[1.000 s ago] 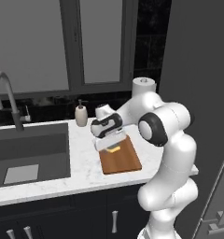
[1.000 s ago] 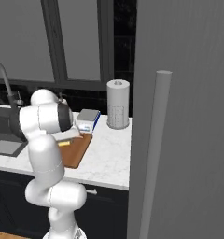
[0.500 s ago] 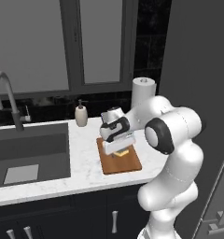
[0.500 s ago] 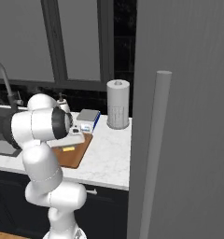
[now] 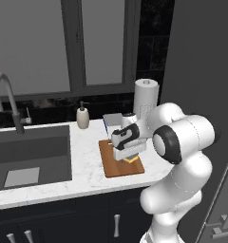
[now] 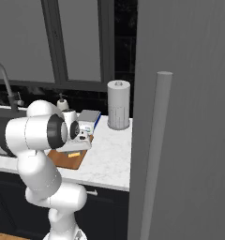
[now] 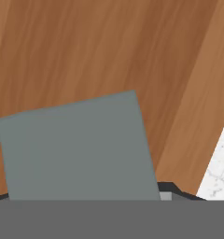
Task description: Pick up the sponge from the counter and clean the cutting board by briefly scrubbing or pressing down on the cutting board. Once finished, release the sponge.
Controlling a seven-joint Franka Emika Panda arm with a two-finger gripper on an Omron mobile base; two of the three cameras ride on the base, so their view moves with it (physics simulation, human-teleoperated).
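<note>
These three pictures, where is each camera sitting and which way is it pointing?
Left base view: behind the arm to its left, looking forward and down at the counter, sink and cutting board; the white arm rises at lower right.
Right base view: behind to the right, facing the same counter; the arm rises at lower left, a grey panel fills the right.
Hand view: on the hand, looking down along the gripper at the sponge lying on the board.
Shared: both base views show the board, sponge, blue-and-white box and paper towel roll.
</note>
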